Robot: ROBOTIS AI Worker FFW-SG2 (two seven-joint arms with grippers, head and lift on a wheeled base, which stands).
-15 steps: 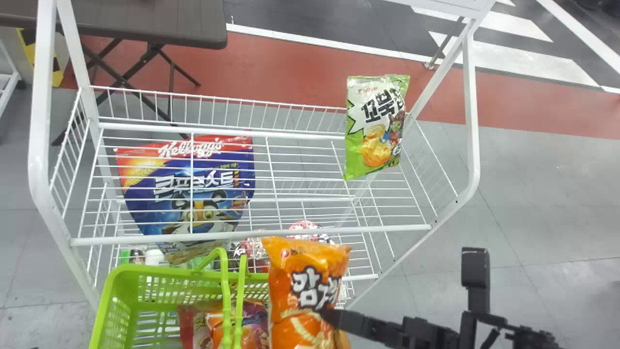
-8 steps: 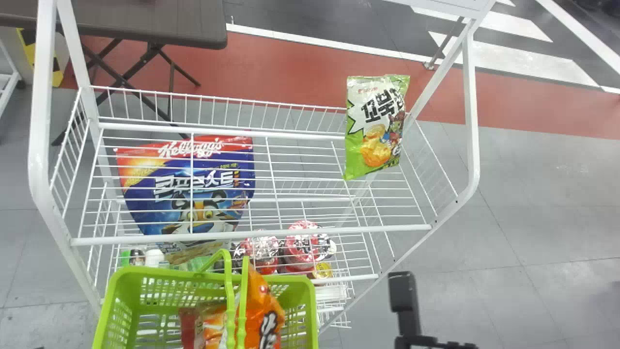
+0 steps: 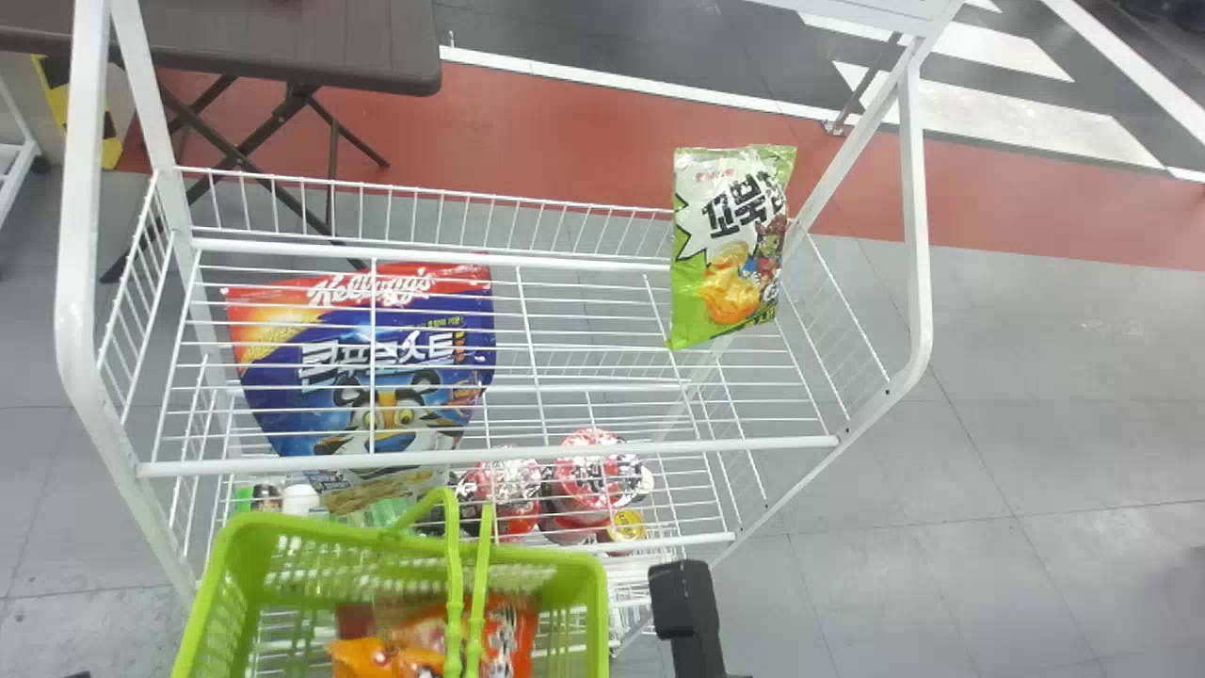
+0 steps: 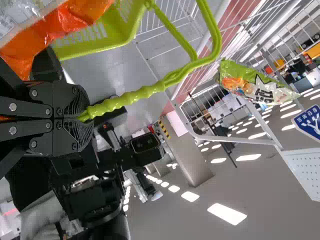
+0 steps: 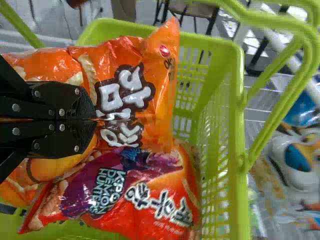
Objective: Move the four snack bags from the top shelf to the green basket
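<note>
Orange bag was clamped in my right gripper, the handle in my left gripper. Releasing high risked toppling the bag over the rim.

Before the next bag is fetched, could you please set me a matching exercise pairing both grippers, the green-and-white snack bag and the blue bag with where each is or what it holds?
Things:
1. left gripper
2. green-and-white snack bag
3. right gripper
4. blue bag

Places and states:
A. seen through the wires, below the top shelf
B. shut on an orange snack bag
C. shut on the handle of the green basket
D. at the robot's right end of the top shelf

Right pairs: 1-C, 2-D, 3-B, 4-A.
</note>
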